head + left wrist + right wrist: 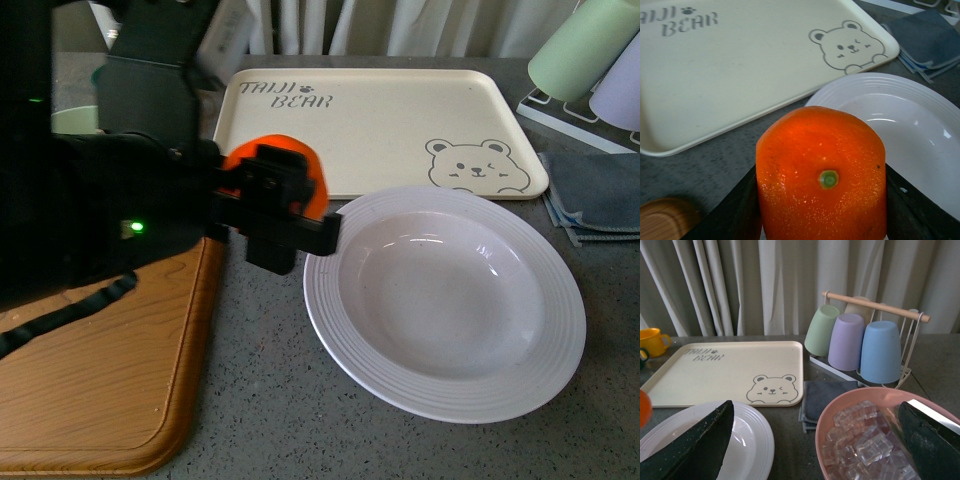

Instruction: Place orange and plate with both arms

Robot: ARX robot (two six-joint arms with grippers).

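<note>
Bright, even light (glare streaks the plate [562, 345]).

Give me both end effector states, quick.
Left end effector: shut on the orange.
Right end effector: open, holding nothing.

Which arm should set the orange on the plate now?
Left. The left gripper is shut on the orange, beside the plate's rim. The right gripper is open and empty, near a pink bowl of ice.

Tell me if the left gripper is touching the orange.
Touching. The left wrist view shows the orange wedged in the left gripper, its sides pressed flat against both dark fingers with no gap.
</note>
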